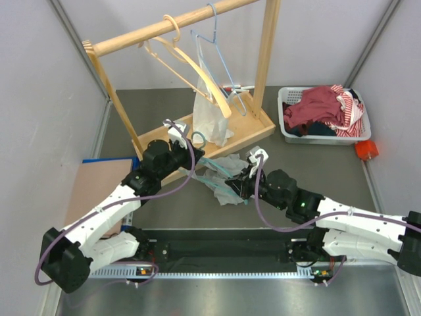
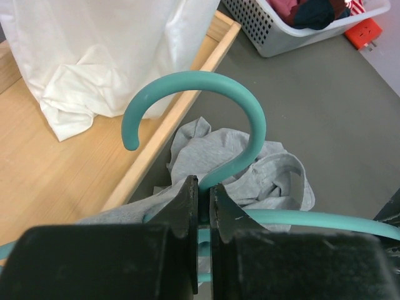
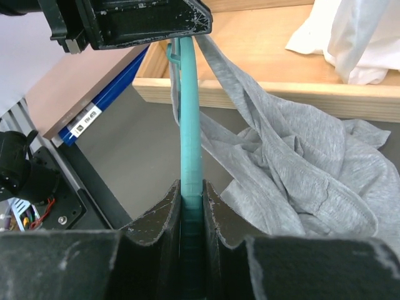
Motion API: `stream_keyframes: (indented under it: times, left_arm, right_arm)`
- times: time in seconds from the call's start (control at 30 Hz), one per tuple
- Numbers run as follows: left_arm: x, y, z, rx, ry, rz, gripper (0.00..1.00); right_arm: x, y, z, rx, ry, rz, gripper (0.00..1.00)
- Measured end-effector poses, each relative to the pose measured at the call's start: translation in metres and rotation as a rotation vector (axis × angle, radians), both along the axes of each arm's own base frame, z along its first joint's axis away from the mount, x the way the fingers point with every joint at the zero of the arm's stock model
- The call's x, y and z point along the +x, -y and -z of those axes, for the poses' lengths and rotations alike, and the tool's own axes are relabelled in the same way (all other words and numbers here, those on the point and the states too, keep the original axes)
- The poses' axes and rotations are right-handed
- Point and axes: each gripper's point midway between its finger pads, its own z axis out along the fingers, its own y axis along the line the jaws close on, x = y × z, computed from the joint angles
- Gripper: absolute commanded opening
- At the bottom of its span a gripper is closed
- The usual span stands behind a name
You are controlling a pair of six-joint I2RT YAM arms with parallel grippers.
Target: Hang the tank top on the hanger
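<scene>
left tool [image 2: 203,190], right tool [image 3: 192,192] clamping hanger [image 2: 249,115]

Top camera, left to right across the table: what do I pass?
Brown board → left gripper → tank top → white laundry basket → orange block.
</scene>
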Motion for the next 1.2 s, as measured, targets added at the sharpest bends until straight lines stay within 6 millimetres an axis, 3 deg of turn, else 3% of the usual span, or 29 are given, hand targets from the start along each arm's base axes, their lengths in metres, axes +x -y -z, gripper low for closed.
stream_keyframes:
  times: [0.03, 0.13, 0.27, 0.4, 0.53, 0.67, 0.9, 1.2]
  left_arm:
    - [0.000, -0.001, 0.002, 0.004, 0.001, -0.004, 0.00]
    - [0.002, -0.006, 0.009, 0.018, 0.005, -0.032, 0.00]
    - [0.004, -0.019, 0.024, 0.056, 0.010, -0.092, 0.00]
    - [0.004, -0.028, 0.032, 0.068, 0.020, -0.132, 0.00]
    - [0.005, -0.033, 0.030, 0.062, 0.045, -0.153, 0.00]
    - [0.005, -0.034, 0.030, 0.060, 0.050, -0.159, 0.00]
    - [0.001, -0.037, 0.029, 0.052, 0.060, -0.164, 0.00]
    - [0.000, -0.041, 0.022, 0.041, 0.079, -0.180, 0.00]
  right_arm:
    - [0.000, 0.000, 0.001, -0.004, -0.003, 0.004, 0.37]
    - [0.002, 0.001, -0.001, -0.006, -0.010, 0.022, 0.64]
    - [0.009, 0.005, -0.028, 0.024, 0.011, 0.074, 0.81]
    - [0.013, 0.028, -0.049, 0.060, 0.026, 0.164, 0.83]
    - [0.022, 0.047, -0.046, 0.061, -0.004, 0.256, 0.82]
    - [0.037, 0.056, -0.020, 0.023, -0.075, 0.328, 0.81]
    - [0.062, 0.077, 0.058, -0.099, -0.234, 0.430, 0.80]
    - [0.070, 0.076, 0.100, -0.158, -0.346, 0.455, 0.75]
